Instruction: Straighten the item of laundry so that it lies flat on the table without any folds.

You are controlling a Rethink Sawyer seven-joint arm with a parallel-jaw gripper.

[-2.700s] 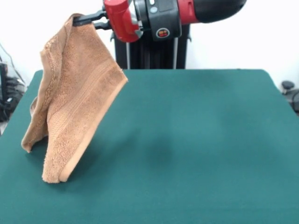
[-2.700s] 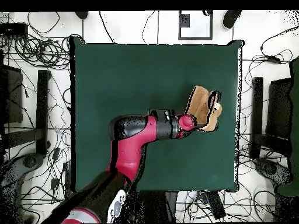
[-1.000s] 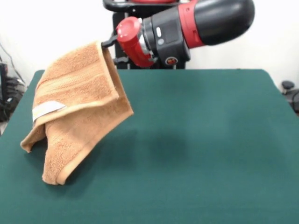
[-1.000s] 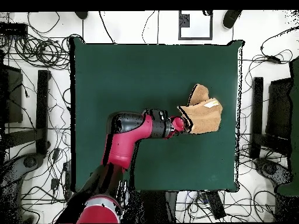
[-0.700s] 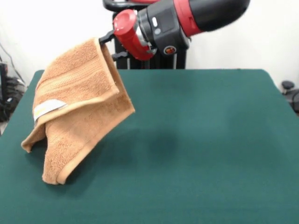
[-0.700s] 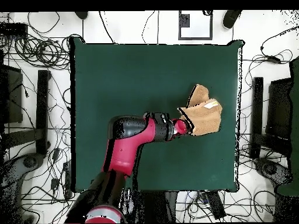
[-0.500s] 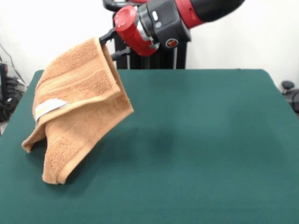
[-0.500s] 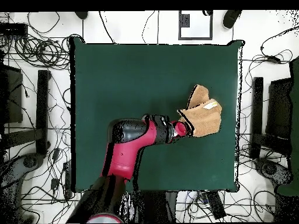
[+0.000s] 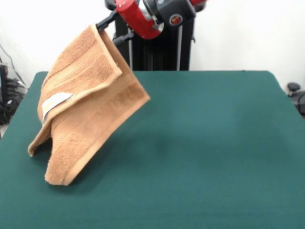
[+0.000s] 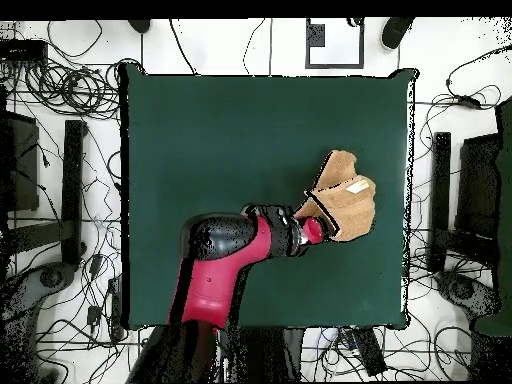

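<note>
The item of laundry [image 9: 88, 100], an orange-tan terry towel, hangs folded from my gripper [image 9: 102, 25], which is shut on its top corner at the upper left of the front view. The lower end of the towel rests on the green table [image 9: 205, 143] near its left edge. A white care label [image 9: 55, 101] shows on the towel's left side. From overhead the towel [image 10: 345, 205] is a bunched shape near the right side of the table [image 10: 220, 140], with the gripper [image 10: 312, 222] at its lower left edge.
The red and black arm [image 10: 235, 255] reaches over the table from its bottom edge in the overhead view. Cables and stands [image 10: 60, 90] surround the table on the floor. A white sheet [image 10: 334, 42] lies beyond the top edge.
The gripper has moved lower and drawn back toward the robot, pulling the towel along and stretching it; the towel's lower end has slid slightly along the table.
</note>
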